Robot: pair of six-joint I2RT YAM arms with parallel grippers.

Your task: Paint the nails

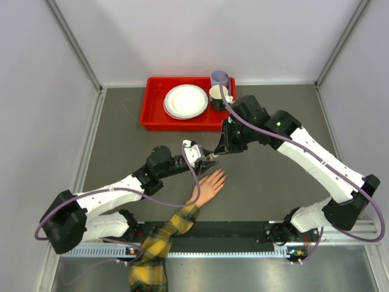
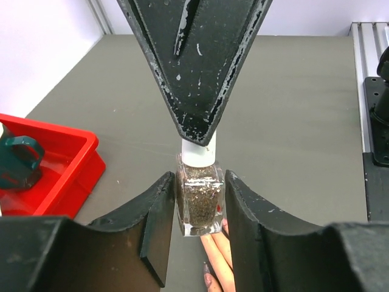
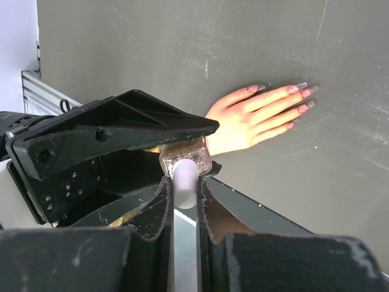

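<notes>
Grey tabletop (image 1: 273,176): a mannequin hand (image 1: 209,187) lies flat, nails (image 3: 311,92) at its fingertips. Just beyond it, the left tool (image 1: 209,163) clamps a small bottle (image 2: 200,204) and the right tool (image 3: 184,198) pinches its white cap (image 3: 184,176). Farther back, a red tray (image 1: 152,115) sits before pale walls (image 1: 182,36).

I see my left gripper (image 1: 205,163) and right gripper (image 1: 220,151) meeting tip to tip just beyond the mannequin hand (image 1: 209,185), lying flat; red tray (image 1: 152,115) with white plates (image 1: 185,101) behind
</notes>
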